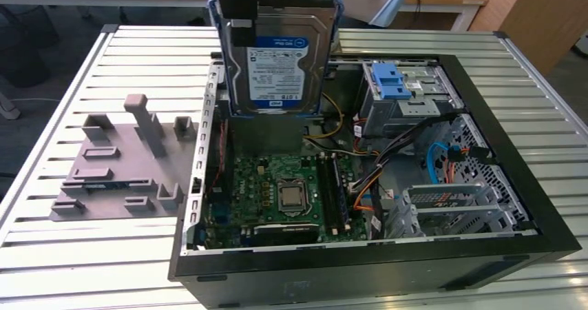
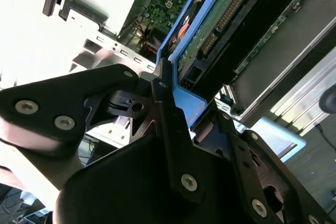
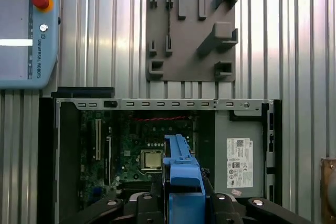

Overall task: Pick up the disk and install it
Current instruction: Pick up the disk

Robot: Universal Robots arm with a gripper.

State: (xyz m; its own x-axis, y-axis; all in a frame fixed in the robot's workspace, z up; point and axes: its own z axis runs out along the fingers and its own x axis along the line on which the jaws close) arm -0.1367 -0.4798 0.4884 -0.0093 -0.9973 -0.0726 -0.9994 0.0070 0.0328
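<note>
The disk [image 1: 275,58] hangs upright over the back of the open computer case [image 1: 368,258], label side toward the exterior view, with its blue carrier frame along both edges. My gripper [image 1: 239,22] is shut on it from above, one black finger running down the edge on the exterior view's left. In the second wrist view a black finger [image 2: 167,103] presses the blue frame [image 2: 184,100], and the disk's green circuit board [image 2: 223,17] shows beyond. In the first wrist view the frame's blue edge [image 3: 181,174] stands between the gripper's links [image 3: 181,205], above the motherboard [image 3: 142,145].
A drive cage with a blue latch [image 1: 397,83] sits at the case's far corner on the exterior view's right. The grey power supply box [image 3: 239,158] lies inside the case. A grey fixture plate [image 1: 120,169] rests on the slatted table [image 1: 55,255]. A teach pendant [image 3: 26,30] lies nearby.
</note>
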